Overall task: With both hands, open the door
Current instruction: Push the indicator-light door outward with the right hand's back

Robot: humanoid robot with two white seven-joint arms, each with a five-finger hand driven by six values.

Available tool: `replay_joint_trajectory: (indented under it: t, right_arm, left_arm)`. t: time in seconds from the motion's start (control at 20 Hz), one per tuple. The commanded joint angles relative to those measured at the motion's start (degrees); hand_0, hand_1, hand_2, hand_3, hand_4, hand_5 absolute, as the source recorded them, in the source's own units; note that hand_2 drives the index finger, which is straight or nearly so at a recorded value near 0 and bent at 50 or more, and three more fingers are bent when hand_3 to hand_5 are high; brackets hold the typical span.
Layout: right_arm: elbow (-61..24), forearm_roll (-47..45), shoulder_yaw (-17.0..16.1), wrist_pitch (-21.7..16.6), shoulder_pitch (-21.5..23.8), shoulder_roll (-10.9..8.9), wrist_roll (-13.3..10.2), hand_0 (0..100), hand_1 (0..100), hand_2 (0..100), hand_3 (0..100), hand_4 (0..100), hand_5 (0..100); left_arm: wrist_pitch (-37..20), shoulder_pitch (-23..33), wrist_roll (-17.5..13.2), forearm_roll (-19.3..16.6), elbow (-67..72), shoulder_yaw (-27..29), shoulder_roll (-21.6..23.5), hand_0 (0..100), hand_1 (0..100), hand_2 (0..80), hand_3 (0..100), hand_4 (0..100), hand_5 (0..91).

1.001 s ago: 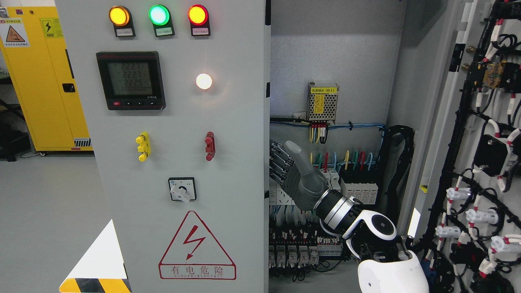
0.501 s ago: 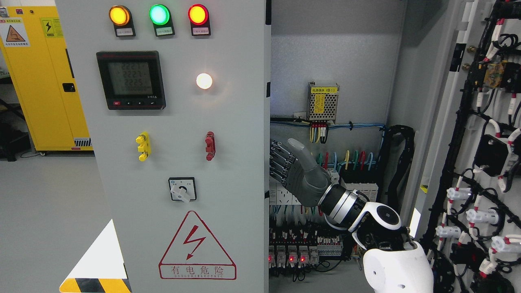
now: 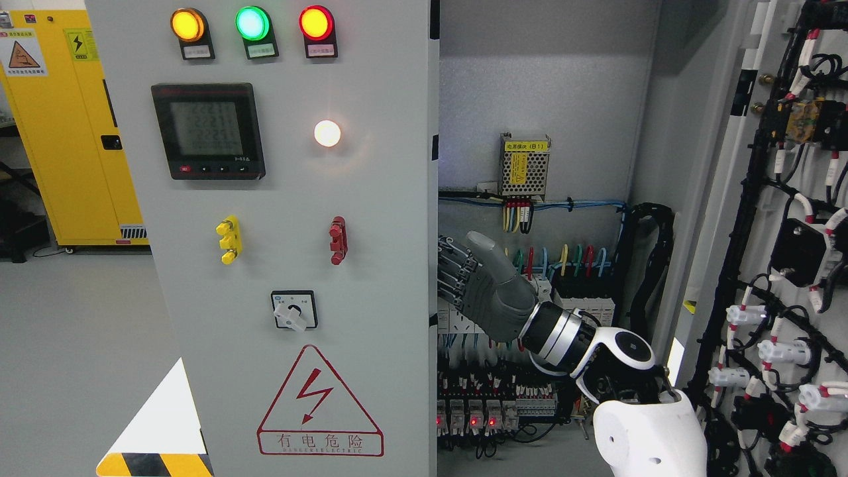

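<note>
One upright door (image 3: 291, 265), edge rightward

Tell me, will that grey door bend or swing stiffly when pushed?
The door is probably rigid: a flat metal panel. Likely heavy, carrying a meter and lamps. The right robot hand at its edge should swing it; hinges are unseen.

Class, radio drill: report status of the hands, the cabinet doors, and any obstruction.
Right hand hooked on left door edge. Left hand out of view. Right door swung open, wiring exposed. No obstruction seen.
</note>
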Motion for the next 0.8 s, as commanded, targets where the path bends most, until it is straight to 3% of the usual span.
replay_joint_trajectory:
  t: [0.0, 0.15, 0.3, 0.5, 0.75]
  right_arm:
    - [0.31, -2.76, -0.23, 1.42, -0.51, 0.64, -0.31, 21, 8, 0, 0, 0, 0]
    - [-1.52, -3.2, -0.23, 1.6, 0.01, 0.21, -0.23, 21, 8, 0, 0, 0, 0]
    - [-4.95, -3.81, 0.12, 3.0, 0.8, 0.2, 1.7, 21, 8, 0, 0, 0, 0]
    - [-11.71, -8.72, 1.61, 7.47, 3.53, 0.03, 2.41, 21, 8, 0, 0, 0, 0]
    - [-17.52, -9.79, 9.95, 9.25, 8.62, -0.49, 2.41, 21, 8, 0, 0, 0, 0]
  left_arm:
    - [0.0, -0.01, 0.03, 0.0, 1.4, 0.03, -0.61, 0, 0, 0.0, 0, 0, 0.0]
    - [0.0, -0.01, 0.03, 0.09, 1.4, 0.03, -0.7, 0, 0, 0.0, 0, 0, 0.0]
    - [0.0, -0.01, 0.03, 0.09, 1.31, 0.03, -0.79, 0, 0, 0.0, 0, 0, 0.0]
    - [0.0, -0.01, 0.03, 0.09, 1.4, 0.03, -1.84, 0, 0, 0.0, 0, 0, 0.0]
    - [0.0, 0.08, 0.03, 0.09, 1.4, 0.03, -1.93, 0, 0, 0.0, 0, 0, 0.0]
